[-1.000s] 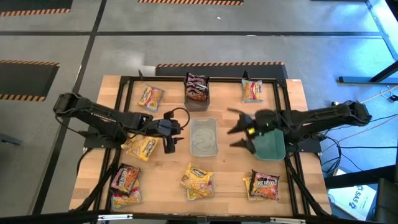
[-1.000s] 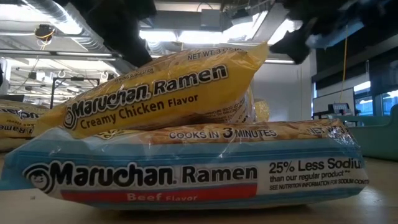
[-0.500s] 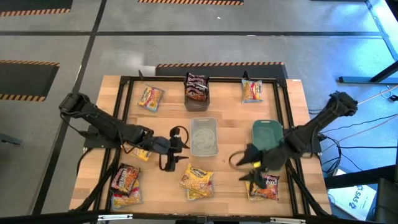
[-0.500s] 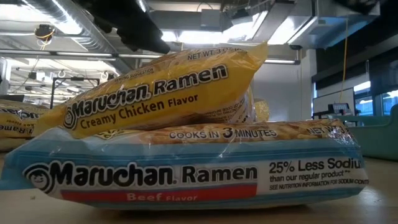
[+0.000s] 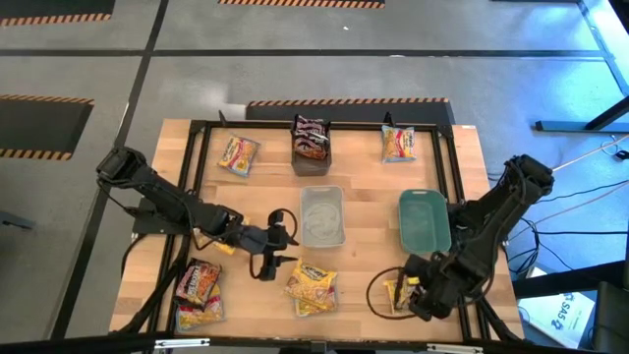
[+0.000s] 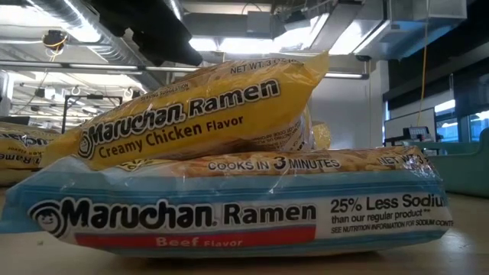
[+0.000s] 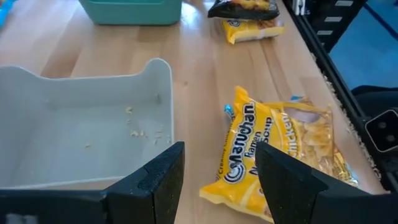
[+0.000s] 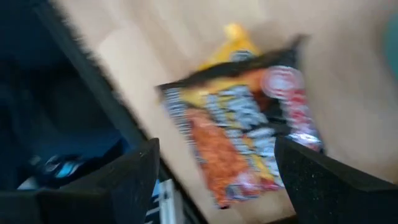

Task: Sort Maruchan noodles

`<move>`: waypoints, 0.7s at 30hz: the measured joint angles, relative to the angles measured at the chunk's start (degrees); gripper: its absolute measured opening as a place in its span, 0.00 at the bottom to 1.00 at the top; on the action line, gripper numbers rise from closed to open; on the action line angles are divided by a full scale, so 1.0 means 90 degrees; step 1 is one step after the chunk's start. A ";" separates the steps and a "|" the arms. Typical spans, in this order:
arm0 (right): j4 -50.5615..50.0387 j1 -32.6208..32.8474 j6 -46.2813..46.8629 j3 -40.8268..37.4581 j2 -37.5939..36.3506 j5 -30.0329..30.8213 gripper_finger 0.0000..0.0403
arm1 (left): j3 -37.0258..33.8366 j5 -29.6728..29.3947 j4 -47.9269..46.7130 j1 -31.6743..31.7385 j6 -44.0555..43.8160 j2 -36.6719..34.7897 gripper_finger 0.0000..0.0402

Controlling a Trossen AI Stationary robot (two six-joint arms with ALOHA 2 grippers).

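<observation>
Maruchan packets lie scattered on the wooden table. A yellow packet (image 7: 273, 155) lies flat just ahead of my open left gripper (image 7: 221, 186), beside the clear bin (image 7: 87, 124); the high view shows that gripper (image 5: 283, 251) between the bin and the yellow packets (image 5: 313, 287). My open right gripper (image 8: 230, 186) hovers over a dark red-orange packet (image 8: 242, 137) that lies on a yellow one (image 8: 233, 37) at the near right corner (image 5: 398, 295). In the low view a yellow Creamy Chicken packet (image 6: 199, 107) rests on a blue Beef packet (image 6: 229, 206).
The dark grey bin (image 5: 313, 143) holds dark packets; the teal bin (image 5: 425, 221) stands right of the clear bin (image 5: 321, 216). Loose packets lie far left (image 5: 238, 154), far right (image 5: 398, 144), near left (image 5: 200, 285) and under the left arm (image 5: 221, 243). A black frame rings the table.
My right gripper has swung from above the teal bin toward the table's near edge and come down over the packets at the near right corner. My left gripper has moved toward the near edge, closer to the yellow packets. No packet has moved.
</observation>
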 joint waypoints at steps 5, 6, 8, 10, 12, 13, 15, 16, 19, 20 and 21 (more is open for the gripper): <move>0.0491 0.0047 0.0208 -0.0493 0.0002 -0.0066 0.75 | 0.0000 -0.0003 0.0004 0.0001 -0.0035 0.0000 0.47; 0.0711 0.0046 0.0210 -0.0630 0.0005 -0.0108 0.75 | 0.0000 -0.0009 0.0004 0.0006 -0.0035 0.0000 0.47; 0.1049 0.0045 0.0170 -0.0890 0.0022 -0.0160 0.75 | 0.0000 -0.0112 0.0005 0.0009 -0.0035 0.0000 0.47; 0.1307 0.0037 0.0054 -0.1081 0.0023 -0.0091 0.75 | 0.0000 -0.0280 0.0006 0.0009 -0.0032 0.0000 0.47; 0.1435 -0.0022 -0.0217 -0.1166 0.0024 0.0217 0.75 | 0.0000 -0.0360 0.0004 0.0009 -0.0018 0.0000 0.47; 0.1567 -0.0053 -0.0424 -0.1184 0.0024 0.0396 0.75 | 0.0000 -0.0376 0.0004 0.0009 -0.0018 0.0000 0.47; 0.1799 -0.0131 -0.0869 -0.1184 0.0024 0.0753 0.75 | 0.0000 -0.0403 0.0004 0.0009 -0.0018 0.0000 0.47; 0.1922 -0.0206 -0.1068 -0.1184 0.0024 0.0833 0.75 | 0.0000 -0.0423 0.0004 0.0009 -0.0018 0.0000 0.47; 0.2346 -0.0429 -0.1676 -0.1184 0.0024 0.0960 0.75 | 0.0000 -0.0453 0.0004 0.0009 -0.0016 0.0000 0.47; 0.2482 -0.0498 -0.1878 -0.1184 0.0024 0.1014 0.75 | 0.0000 -0.0453 0.0001 0.0009 -0.0016 0.0000 0.47; 0.2614 -0.0563 -0.2089 -0.1184 0.0024 0.1054 0.75 | 0.0000 -0.0453 0.0002 0.0012 -0.0016 0.0000 0.47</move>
